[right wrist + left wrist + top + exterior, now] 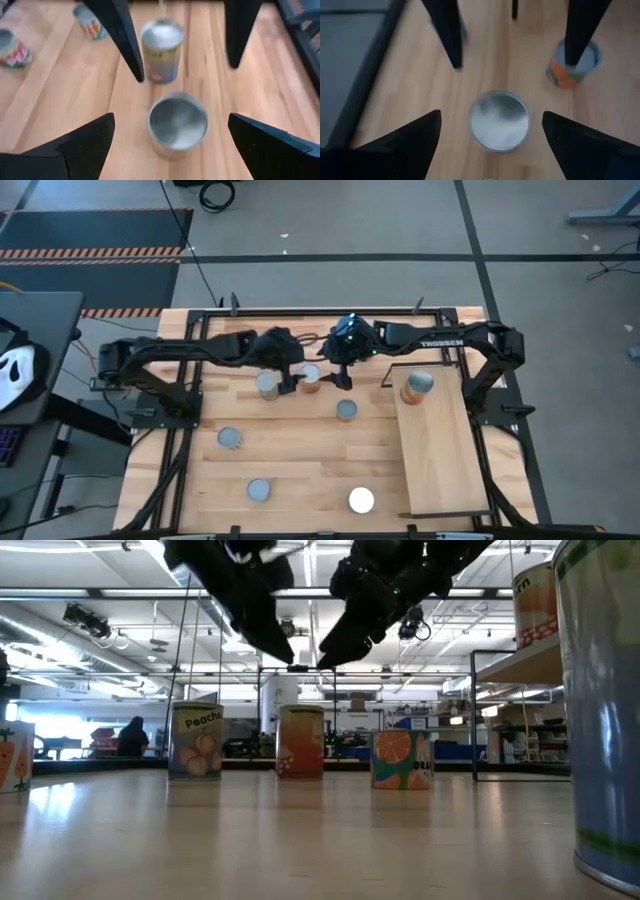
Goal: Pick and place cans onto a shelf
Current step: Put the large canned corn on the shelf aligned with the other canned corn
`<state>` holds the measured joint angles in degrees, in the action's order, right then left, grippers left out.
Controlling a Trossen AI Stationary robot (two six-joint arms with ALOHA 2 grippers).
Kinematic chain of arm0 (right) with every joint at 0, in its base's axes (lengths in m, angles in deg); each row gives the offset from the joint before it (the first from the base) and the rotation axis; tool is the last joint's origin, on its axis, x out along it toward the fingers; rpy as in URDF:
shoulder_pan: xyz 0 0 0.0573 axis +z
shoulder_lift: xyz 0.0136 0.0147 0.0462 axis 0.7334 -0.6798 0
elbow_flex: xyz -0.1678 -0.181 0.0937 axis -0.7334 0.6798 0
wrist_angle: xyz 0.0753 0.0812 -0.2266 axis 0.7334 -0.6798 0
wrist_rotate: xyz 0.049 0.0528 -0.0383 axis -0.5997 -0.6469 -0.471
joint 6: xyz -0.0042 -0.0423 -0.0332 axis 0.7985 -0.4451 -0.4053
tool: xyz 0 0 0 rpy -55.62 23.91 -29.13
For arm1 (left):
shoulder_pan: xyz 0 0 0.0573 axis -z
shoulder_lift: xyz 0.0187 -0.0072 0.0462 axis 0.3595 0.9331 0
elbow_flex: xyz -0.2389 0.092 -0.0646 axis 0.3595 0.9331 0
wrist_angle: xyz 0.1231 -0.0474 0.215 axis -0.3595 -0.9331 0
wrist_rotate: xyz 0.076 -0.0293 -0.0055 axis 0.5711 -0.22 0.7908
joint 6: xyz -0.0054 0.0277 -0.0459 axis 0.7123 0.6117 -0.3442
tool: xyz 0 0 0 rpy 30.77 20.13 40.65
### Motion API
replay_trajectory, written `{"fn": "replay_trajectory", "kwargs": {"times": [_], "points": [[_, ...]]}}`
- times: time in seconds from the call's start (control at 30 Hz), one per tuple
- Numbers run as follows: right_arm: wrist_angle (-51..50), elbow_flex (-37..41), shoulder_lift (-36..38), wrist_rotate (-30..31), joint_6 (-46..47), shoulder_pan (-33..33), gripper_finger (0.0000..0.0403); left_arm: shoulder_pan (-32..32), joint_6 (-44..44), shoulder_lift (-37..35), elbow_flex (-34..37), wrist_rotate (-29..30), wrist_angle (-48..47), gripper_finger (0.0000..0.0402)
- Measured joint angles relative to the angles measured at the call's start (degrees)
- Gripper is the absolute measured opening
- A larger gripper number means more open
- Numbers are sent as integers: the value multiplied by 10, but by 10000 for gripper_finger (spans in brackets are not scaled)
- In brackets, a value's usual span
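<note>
Seven cans show upright: one orange-sided can (416,386) stands at the far end of the shelf (440,455), a pale board along the table's right edge. Three cans (267,385) cluster near the far edge; three, one white-topped (361,500), stand nearer the front.

Workshop hall around a slatted wooden table (300,455)

Grey concrete floor (330,220) with hazard-striped mats (90,252) surrounds it; bright ceiling lights (95,560) hang over distant shelving racks (520,730), and a person (132,737) sits far beyond the jaws.

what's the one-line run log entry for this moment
phase: reach | left end effector: open, above can | right end effector: open, near can | shelf: one can
</note>
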<state>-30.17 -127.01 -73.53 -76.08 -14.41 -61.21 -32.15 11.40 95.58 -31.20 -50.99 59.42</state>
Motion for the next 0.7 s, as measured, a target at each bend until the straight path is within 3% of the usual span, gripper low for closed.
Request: {"fn": "replay_trajectory", "kwargs": {"times": [0.23, 0.37, 0.5, 0.7], "points": [[60, -13, 4, -39, 158, -1, 398, -1, -97, -166, 17, 14, -113, 347], [68, -35, -1, 19, 127, 26, 398, 14, -177, -246, 49, -11, -156, 346], [70, -38, -42, 33, 112, 38, 398, 34, -215, -297, 90, -27, -179, 346], [101, -38, -92, 65, 76, 43, 398, 45, -278, -296, 123, -34, -281, 346]]}}
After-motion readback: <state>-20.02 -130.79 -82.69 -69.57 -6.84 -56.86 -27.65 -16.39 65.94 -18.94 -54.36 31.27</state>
